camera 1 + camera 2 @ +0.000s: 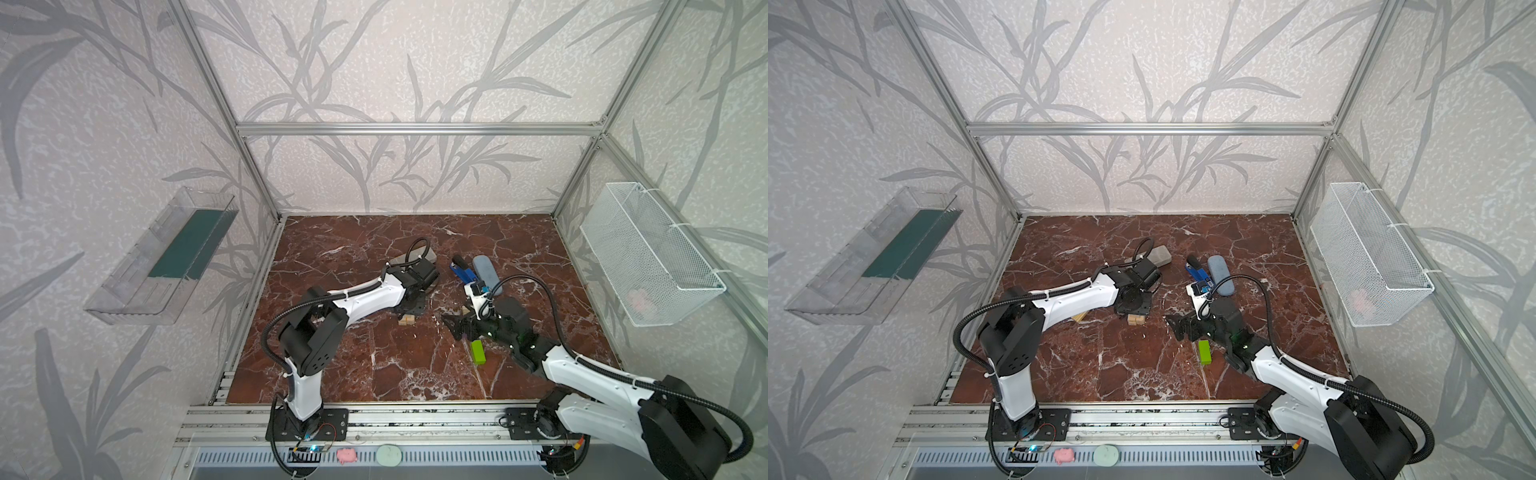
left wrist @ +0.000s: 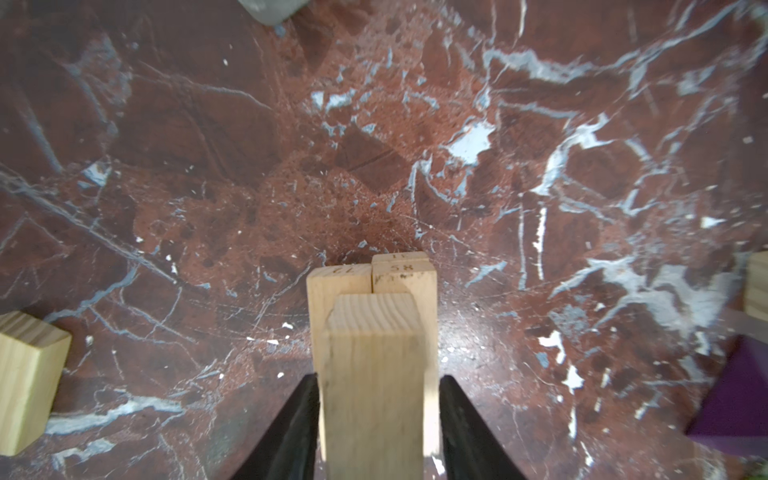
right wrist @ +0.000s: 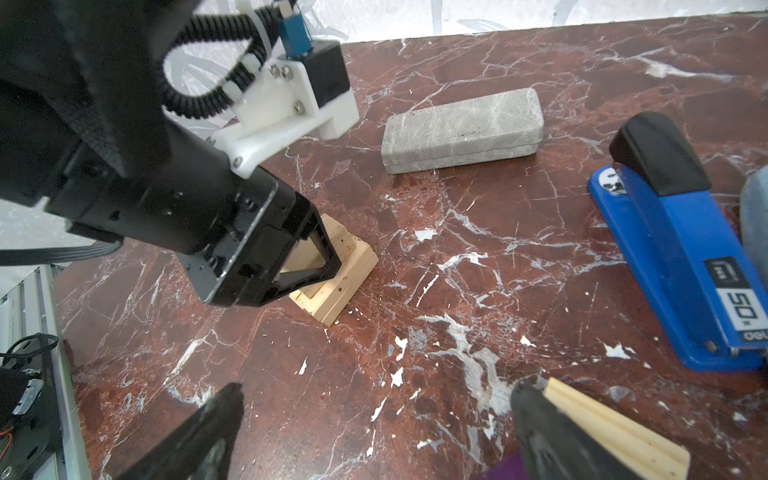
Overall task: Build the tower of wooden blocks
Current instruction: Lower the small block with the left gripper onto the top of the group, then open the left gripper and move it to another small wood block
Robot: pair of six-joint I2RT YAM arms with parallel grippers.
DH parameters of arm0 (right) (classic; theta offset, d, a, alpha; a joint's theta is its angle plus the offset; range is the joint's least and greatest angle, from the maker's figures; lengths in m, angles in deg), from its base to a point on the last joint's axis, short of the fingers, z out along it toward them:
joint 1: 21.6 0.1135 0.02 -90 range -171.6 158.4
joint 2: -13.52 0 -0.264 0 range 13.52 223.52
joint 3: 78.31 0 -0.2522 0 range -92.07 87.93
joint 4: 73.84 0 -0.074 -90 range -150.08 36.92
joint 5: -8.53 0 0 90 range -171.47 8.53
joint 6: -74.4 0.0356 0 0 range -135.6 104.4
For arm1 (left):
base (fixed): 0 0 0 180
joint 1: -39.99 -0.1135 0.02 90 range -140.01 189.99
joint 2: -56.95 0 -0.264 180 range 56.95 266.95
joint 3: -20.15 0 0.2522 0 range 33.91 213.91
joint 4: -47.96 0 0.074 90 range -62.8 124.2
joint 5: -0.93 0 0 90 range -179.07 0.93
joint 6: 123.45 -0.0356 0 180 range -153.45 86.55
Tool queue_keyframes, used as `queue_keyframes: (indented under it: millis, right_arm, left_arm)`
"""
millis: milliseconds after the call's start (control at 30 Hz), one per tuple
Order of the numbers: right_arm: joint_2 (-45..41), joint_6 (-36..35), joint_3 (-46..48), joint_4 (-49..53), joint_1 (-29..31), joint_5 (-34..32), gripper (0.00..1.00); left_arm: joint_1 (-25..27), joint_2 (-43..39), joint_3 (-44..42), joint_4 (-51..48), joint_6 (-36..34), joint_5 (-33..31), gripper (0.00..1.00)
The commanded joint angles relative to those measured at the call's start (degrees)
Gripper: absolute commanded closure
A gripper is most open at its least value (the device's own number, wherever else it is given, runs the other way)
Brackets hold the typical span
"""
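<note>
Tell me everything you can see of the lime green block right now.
The lime green block is a short rectangular bar, evenly coloured and matte; no grain shows. It lies flat on the red marble table, long axis roughly front to back, right of centre, toward the front. Its far end meets the outline of the open right claw; contact cannot be judged. Nothing grips it.

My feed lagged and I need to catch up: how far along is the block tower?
Done: a low tower of pale wood blocks, only a few layers high. In hand: the left claw straddles its top block; whether it grips, I can't tell. The right claw is open and empty. Left: the lime green block, purple block and loose pale blocks lie unstacked.
</note>
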Motion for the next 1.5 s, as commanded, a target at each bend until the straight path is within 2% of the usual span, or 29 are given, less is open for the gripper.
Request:
queue_keyframes:
  millis: [0,233,500,667,900,1033,1233,1467]
  right_arm:
    - [0.8,-0.2,-1.2,-0.4,-0.1,1.7,0.01]
    - [2.2,0.3,-2.2,-0.5,-0.1,5.0,0.01]
    - [5.1,0.5,-4.9,2.0,1.9,4.2,0.01]
    - [6.6,-0.7,-6.4,3.5,4.6,2.4,0.01]
    - [9.5,-2.8,-8.6,4.6,9.5,0.3,0.01]
    - [11.1,-4.5,-9.9,5.0,12.5,-0.9,0.01]
    - [12.6,-4.3,-10.2,3.0,13.9,0.8,0.01]
    - [12.8,-5.1,-10.7,3.9,14.6,0.4,0.01]
  left_arm:
    - [-0.2,-4.3,0.8,-1.8,0.2,-0.7,0.51]
    - [-0.5,-11.4,-2.2,-2.4,-0.7,-3.6,0.42]
    - [-2.9,-22.0,-11.1,0.4,-1.3,-8.5,0.34]
    - [-6.7,-28.9,-18.2,3.2,-1.4,-8.6,0.30]
    - [-15.6,-34.5,-25.7,6.0,-2.7,-6.0,0.24]
    - [-21.4,-34.8,-28.6,7.8,-3.3,-2.8,0.21]
    - [-28.4,-32.2,-30.8,11.4,-3.7,1.8,0.18]
    - [-31.3,-26.2,-30.5,16.3,-5.9,6.5,0.18]
